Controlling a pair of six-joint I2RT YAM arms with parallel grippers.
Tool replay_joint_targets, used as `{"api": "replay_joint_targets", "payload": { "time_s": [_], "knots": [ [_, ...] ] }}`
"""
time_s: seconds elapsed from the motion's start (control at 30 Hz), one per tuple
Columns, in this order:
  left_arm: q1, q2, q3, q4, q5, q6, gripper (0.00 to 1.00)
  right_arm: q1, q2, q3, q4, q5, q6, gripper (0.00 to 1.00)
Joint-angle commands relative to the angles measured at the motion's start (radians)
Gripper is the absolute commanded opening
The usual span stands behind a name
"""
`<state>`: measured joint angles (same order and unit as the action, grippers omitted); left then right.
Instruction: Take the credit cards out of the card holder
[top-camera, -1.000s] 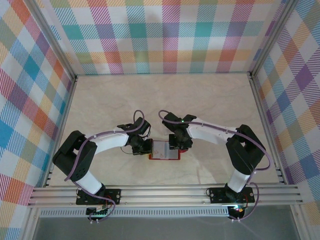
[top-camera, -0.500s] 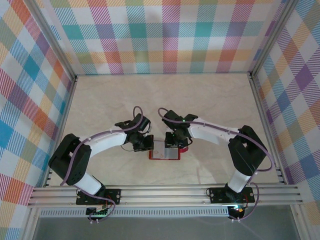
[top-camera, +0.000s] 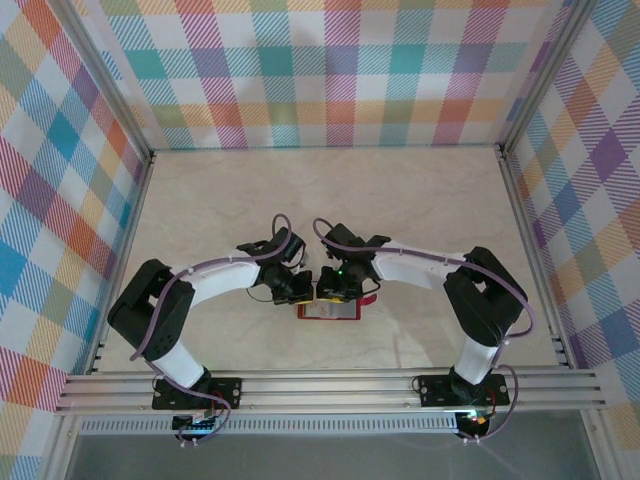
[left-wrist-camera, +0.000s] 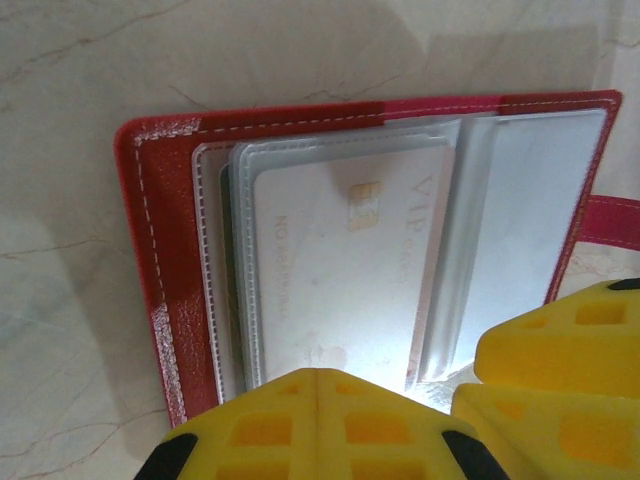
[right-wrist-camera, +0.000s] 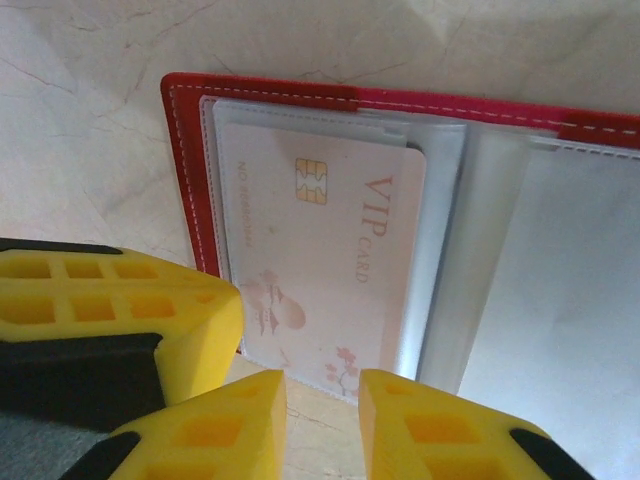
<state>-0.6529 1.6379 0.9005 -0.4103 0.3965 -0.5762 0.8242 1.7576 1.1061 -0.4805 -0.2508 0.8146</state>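
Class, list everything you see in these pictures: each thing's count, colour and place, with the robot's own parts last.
card holder: one, red, open on the table, near side.
snap tab: one, red, at the holder's edge.
credit card: one showing, pale white-pink with gold chip, in the holder.
clear sleeves: several, transparent, inside the holder.
table: one, beige marbled, under everything.
walls: three, multicoloured plaid, around the table.
left gripper: one, yellow fingers, shut, at the holder's edge.
right gripper: one, yellow fingers, slightly apart, at the card's edge.

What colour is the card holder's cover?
The card holder is red with white stitching; left wrist view.
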Motion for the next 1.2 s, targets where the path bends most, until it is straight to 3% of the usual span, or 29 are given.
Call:
{"api": "replay_joint_targets", "payload": {
  "time_s": [0.0,0.27,0.97,1.17],
  "knots": [
    [-0.008,0.026,0.006,0.006,0.021,0.005,0.03,-0.007,0.028,-0.006,0.028,-0.027,0.014,0.27],
    [-0.007,0.021,-0.019,0.01,0.011,0.003,0.03,-0.014,0.053,0.0,0.024,-0.015,0.008,0.31],
    [-0.008,0.014,-0.022,0.01,0.005,0.004,0.03,-0.017,0.092,0.006,0.059,-0.036,0.019,0.28],
    [-0.008,0.007,-0.022,-0.003,-0.011,0.005,0.03,-0.017,0.089,0.018,-0.008,0.028,-0.004,0.3]
  ]
}}
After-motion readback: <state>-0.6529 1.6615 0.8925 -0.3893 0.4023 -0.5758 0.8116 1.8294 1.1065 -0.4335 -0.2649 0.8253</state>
